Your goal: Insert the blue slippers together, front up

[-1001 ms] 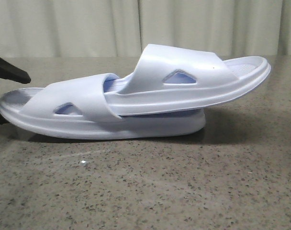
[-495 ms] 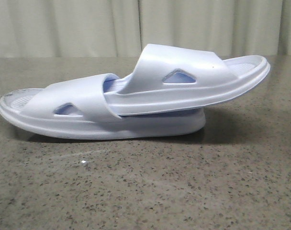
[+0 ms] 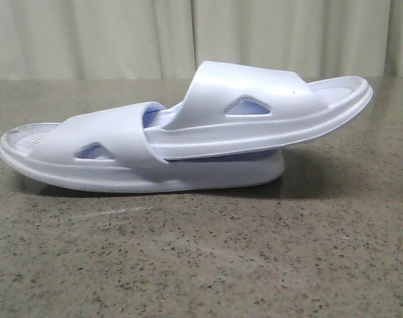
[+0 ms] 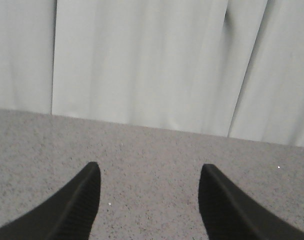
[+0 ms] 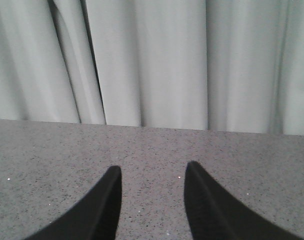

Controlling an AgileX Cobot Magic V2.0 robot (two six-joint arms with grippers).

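Observation:
Two pale lavender-blue slippers lie nested on the speckled grey table (image 3: 208, 265) in the front view. The lower slipper (image 3: 109, 156) rests flat on its sole. The upper slipper (image 3: 268, 109) has one end pushed under the lower one's strap and its other end tilted up to the right. Neither gripper shows in the front view. In the left wrist view my left gripper (image 4: 148, 172) is open and empty over bare table. In the right wrist view my right gripper (image 5: 152, 172) is open and empty over bare table. No slipper shows in either wrist view.
A pale pleated curtain (image 3: 122, 33) hangs behind the table's far edge. It also shows in the left wrist view (image 4: 142, 60) and in the right wrist view (image 5: 167, 60).
A black gripper finger at the far left of the front view earlier has withdrawn out of view. The slippers have stayed in place.

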